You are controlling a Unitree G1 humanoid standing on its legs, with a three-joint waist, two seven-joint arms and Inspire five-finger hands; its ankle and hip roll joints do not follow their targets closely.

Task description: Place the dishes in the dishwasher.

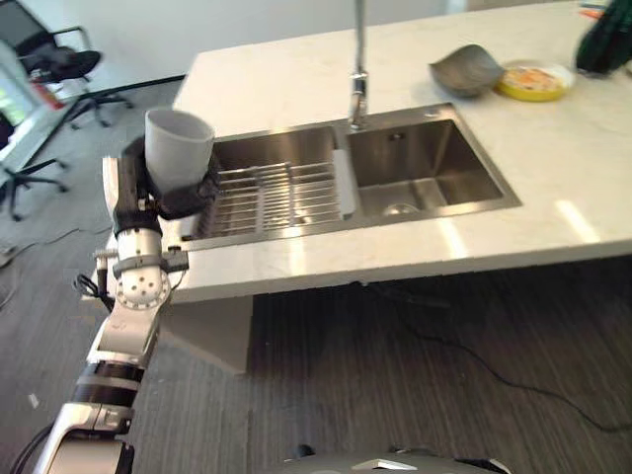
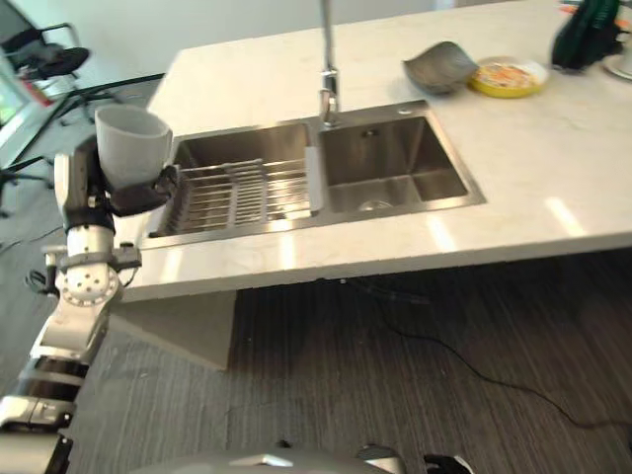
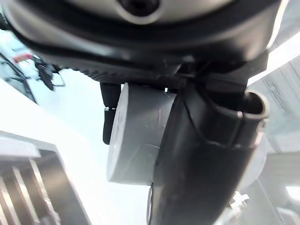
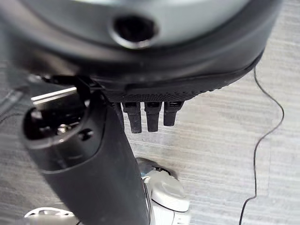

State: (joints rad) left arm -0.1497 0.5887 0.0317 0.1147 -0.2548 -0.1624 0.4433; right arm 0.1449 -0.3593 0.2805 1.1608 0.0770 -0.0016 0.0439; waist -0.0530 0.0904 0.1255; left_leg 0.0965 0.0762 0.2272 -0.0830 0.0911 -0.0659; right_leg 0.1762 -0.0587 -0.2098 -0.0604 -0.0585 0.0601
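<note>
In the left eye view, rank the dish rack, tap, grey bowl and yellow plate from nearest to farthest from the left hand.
Left hand grips a grey cup at the sink's left end.
1. Dish rack, in the left basin beside the hand.
2. Tap, behind the sink's divider.
3. Grey bowl, on the counter to the right.
4. Yellow plate, just past the bowl.

The robot's left arm rises from the lower left, forearm nearly upright, wrist straight. Its dark left hand [image 1: 176, 194] is raised, fingers and thumb curled round a grey cup [image 1: 179, 148], which it holds upright. The left wrist view shows the thumb lying along the cup's side. The right hand [image 4: 93, 154] points down toward the floor, its fingers [image 4: 152, 115] hanging straight and relaxed, holding nothing.
</note>
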